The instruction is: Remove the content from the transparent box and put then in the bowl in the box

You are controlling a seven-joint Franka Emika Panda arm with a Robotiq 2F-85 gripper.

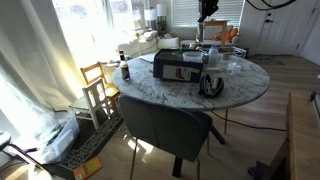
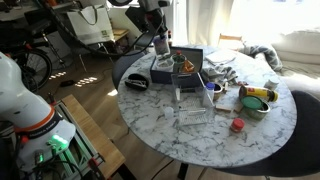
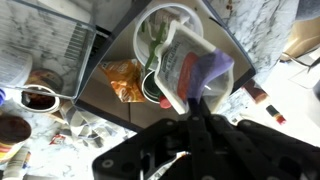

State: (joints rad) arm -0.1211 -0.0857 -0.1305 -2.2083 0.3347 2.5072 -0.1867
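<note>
My gripper (image 3: pixel 196 112) is shut on the edge of a white and purple packet (image 3: pixel 195 68). It holds the packet just above a white bowl (image 3: pixel 150 22) that sits inside the dark grey box (image 3: pixel 115 50). An orange snack packet (image 3: pixel 124 80) lies in the box beside the bowl. In both exterior views the gripper (image 2: pixel 160 45) (image 1: pixel 202 19) hangs over one end of the box (image 2: pixel 186 68) (image 1: pixel 176 66). The transparent box (image 2: pixel 192 106) stands on the marble table in front of the dark box, apart from the gripper.
A black-and-white round object (image 2: pixel 135 82) (image 1: pixel 212 85) lies on the table near the box. A green bowl (image 2: pixel 256 102), a red cap (image 2: pixel 237 125) and small clutter lie on the table (image 2: pixel 160 125). Chairs stand around it (image 1: pixel 165 125).
</note>
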